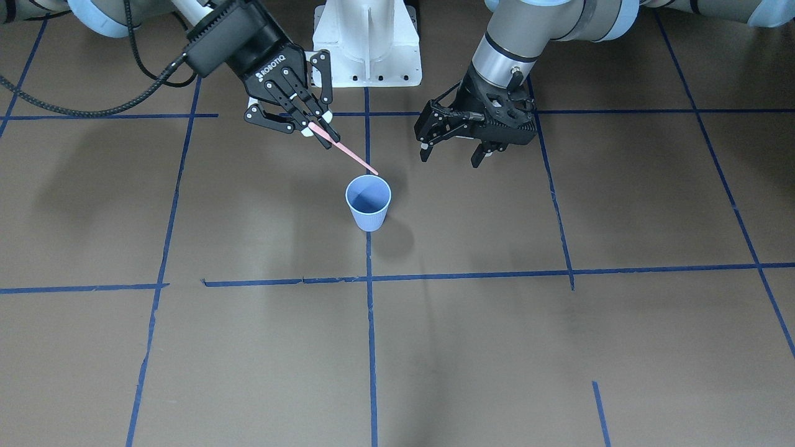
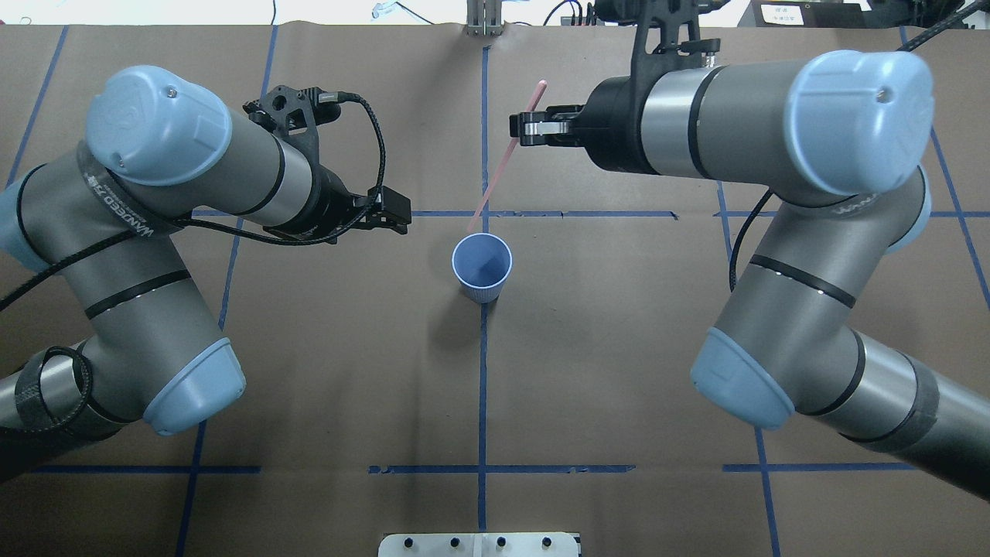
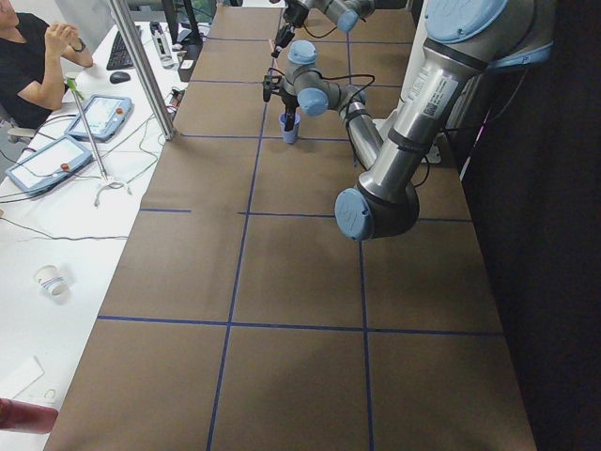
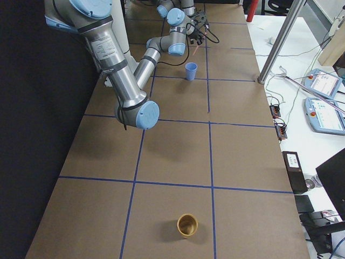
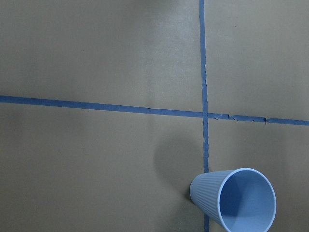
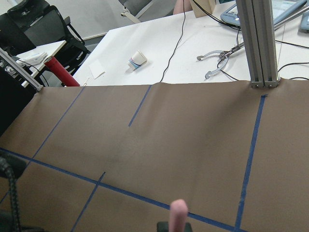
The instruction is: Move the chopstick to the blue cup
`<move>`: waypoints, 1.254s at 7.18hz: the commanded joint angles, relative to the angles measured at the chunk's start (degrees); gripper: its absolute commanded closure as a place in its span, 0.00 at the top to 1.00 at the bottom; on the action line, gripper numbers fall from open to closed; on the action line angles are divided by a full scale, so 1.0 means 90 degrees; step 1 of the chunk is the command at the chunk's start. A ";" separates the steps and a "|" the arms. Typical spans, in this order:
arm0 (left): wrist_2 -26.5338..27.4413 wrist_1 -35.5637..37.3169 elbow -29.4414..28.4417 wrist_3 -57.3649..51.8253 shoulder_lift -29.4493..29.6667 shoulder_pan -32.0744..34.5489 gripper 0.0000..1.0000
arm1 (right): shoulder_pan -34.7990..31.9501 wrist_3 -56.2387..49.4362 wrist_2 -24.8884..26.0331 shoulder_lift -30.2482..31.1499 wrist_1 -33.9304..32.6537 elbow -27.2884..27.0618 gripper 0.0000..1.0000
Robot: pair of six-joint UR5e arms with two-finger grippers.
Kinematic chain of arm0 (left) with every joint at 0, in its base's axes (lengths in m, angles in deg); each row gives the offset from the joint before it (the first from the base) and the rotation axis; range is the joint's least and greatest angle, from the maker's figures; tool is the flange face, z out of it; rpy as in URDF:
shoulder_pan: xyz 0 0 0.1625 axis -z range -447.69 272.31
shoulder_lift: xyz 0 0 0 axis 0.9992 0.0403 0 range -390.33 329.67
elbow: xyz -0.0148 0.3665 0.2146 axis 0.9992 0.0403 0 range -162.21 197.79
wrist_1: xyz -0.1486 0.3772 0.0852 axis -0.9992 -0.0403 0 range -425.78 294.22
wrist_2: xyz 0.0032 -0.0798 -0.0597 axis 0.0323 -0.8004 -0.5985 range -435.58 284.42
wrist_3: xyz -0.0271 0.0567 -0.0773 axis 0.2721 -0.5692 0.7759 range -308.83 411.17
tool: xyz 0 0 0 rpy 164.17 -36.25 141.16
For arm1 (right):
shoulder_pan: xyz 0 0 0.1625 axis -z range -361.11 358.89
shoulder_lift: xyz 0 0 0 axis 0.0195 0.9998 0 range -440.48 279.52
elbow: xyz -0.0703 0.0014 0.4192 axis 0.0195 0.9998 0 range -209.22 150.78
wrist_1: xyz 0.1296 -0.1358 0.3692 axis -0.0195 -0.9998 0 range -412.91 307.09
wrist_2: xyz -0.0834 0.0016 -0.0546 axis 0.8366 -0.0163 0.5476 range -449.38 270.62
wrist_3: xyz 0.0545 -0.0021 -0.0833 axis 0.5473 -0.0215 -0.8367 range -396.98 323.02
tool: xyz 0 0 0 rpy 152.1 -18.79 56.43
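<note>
The light-blue cup [image 1: 368,202] [image 2: 482,267] stands upright on the brown table, on a blue tape line between the two arms. My right gripper [image 1: 323,133] [image 2: 520,128] is shut on the upper part of the pale pink chopstick [image 1: 348,152] [image 2: 495,174]. The stick slants down, and its lower tip hangs right at the cup's rim. The stick's top end shows in the right wrist view [image 6: 177,215]. My left gripper [image 1: 450,152] [image 2: 394,213] hovers open and empty beside the cup. The left wrist view shows the cup [image 5: 236,203] at the lower right.
The robot's white base [image 1: 366,43] stands behind the cup. A brown cup [image 4: 187,225] sits far down the table at its right end. A person [image 3: 38,56] sits at a side desk with tablets and cables. Blue tape lines grid the table.
</note>
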 commanded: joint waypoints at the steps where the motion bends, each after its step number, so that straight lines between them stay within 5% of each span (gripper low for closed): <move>1: 0.0000 -0.0001 -0.0010 0.0000 -0.0006 -0.0006 1.00 | 0.0753 -0.0073 0.1231 -0.0022 -0.0217 0.0148 0.02; 5: 0.0000 -0.0001 -0.0020 0.0000 -0.0006 -0.0006 1.00 | 0.1216 -0.0083 0.1647 0.0096 -0.0722 0.0305 0.04; 6: 0.0000 -0.0001 -0.0030 0.0000 -0.0006 -0.0006 1.00 | 0.1303 -0.0083 0.1706 0.0105 -0.0919 0.0325 0.14; 7: 0.0000 -0.0001 -0.0030 0.0000 -0.0006 -0.0006 1.00 | 0.1353 -0.0083 0.1736 0.0096 -0.1153 0.0325 0.33; 8: 0.0000 -0.0001 -0.0030 0.0000 -0.0006 -0.0006 1.00 | 0.1363 -0.0074 0.1746 0.0076 -0.1194 0.0315 0.99; 9: 0.0000 -0.0001 -0.0030 0.0000 -0.0016 -0.0006 1.00 | 0.1343 -0.0064 0.1736 0.0057 -0.1407 0.0209 1.00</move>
